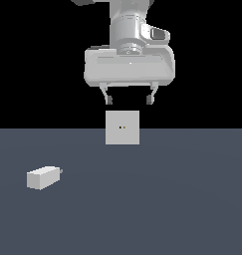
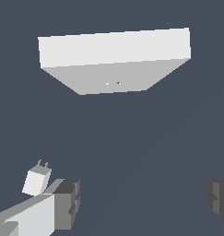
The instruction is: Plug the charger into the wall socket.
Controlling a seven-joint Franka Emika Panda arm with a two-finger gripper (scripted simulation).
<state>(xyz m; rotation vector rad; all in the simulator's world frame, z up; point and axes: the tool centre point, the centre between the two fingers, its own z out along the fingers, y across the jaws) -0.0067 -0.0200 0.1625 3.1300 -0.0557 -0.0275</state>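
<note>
The charger [image 1: 43,178] is a small white block lying on the grey floor at the exterior view's left, its tiny grey prongs pointing toward the right. In the wrist view the charger [image 2: 37,179] shows beside one finger. The wall socket [image 1: 122,127] is an upright white square plate with two tiny holes at its centre, standing mid-scene; the wrist view shows the wall socket [image 2: 114,62] from above. My gripper [image 1: 129,100] hangs high above the socket, open, with nothing between its fingers [image 2: 66,203]. It is well away from the charger.
A flat dark grey floor [image 1: 167,199] stretches under everything, with black background behind. No other objects show.
</note>
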